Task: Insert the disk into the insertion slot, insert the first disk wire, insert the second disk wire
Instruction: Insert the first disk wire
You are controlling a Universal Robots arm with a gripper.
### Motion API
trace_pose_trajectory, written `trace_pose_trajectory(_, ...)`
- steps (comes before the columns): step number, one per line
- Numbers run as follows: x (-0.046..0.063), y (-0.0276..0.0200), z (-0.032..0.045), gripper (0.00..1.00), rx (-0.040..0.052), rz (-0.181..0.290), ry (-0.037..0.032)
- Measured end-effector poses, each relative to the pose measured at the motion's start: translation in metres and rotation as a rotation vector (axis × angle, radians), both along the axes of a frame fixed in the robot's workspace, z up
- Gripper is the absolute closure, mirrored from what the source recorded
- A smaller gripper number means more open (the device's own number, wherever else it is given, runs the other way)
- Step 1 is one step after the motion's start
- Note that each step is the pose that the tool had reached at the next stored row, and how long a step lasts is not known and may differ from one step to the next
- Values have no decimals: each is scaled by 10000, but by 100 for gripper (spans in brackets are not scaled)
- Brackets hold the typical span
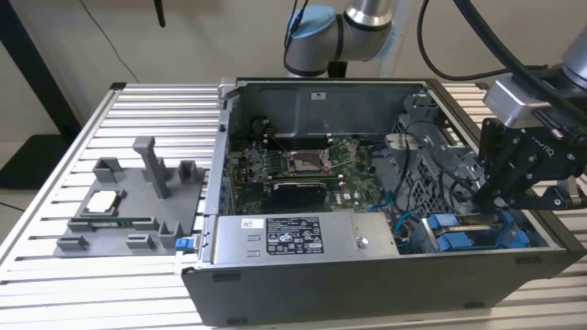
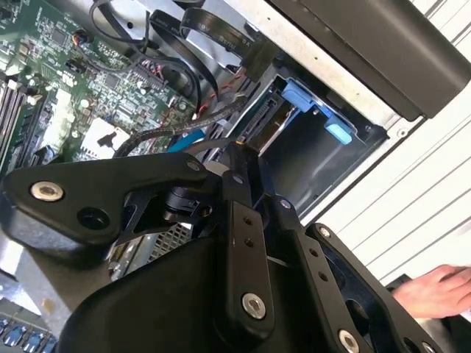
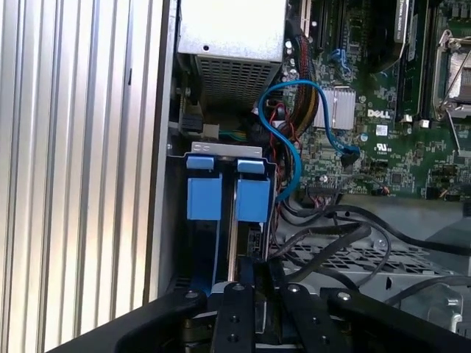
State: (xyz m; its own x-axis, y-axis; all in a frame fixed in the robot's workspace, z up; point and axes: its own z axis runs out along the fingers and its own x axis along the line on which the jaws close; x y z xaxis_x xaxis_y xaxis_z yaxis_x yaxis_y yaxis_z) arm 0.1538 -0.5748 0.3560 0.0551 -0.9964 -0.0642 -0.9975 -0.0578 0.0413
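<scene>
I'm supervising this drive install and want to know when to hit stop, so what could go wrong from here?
Loose black cables lie right beside the insertion slot where the gripper works; they could snag or get pinched. The blue cable loops close to the slot and might be caught. A person's hand lies close to the gripper's body in the second wrist view; a swing could strike it.

On the table (image 1: 92,289), the case (image 1: 367,289) holds the insertion slot (image 3: 174,220) beside the power supply (image 1: 303,237).
</scene>
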Motion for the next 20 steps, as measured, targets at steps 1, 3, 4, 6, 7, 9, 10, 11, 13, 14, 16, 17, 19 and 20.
trace_pose_trajectory(1,0,0,1,81,0,0,0)
trace_pose_trajectory(3,0,-1,0,81,4,0,0)
trace_pose_trajectory(4,0,-1,-1,81,5,0,0)
trace_pose_trajectory(6,0,-1,-6,81,29,0,0)
trace_pose_trajectory(7,0,-1,-8,81,50,0,0)
trace_pose_trajectory(9,1,-1,-12,81,95,-4,0)
trace_pose_trajectory(10,2,0,-16,81,112,-7,0)
trace_pose_trajectory(11,5,0,-17,81,123,-9,0)
trace_pose_trajectory(13,13,0,-22,81,144,-15,0)
trace_pose_trajectory(14,19,-1,-25,81,159,-18,0)
trace_pose_trajectory(16,41,-1,-35,81,216,-30,-1)
trace_pose_trajectory(17,55,-2,-43,81,257,-40,0)
trace_pose_trajectory(19,84,-4,-57,81,305,-55,0)
trace_pose_trajectory(20,99,-4,-64,81,308,-60,0)
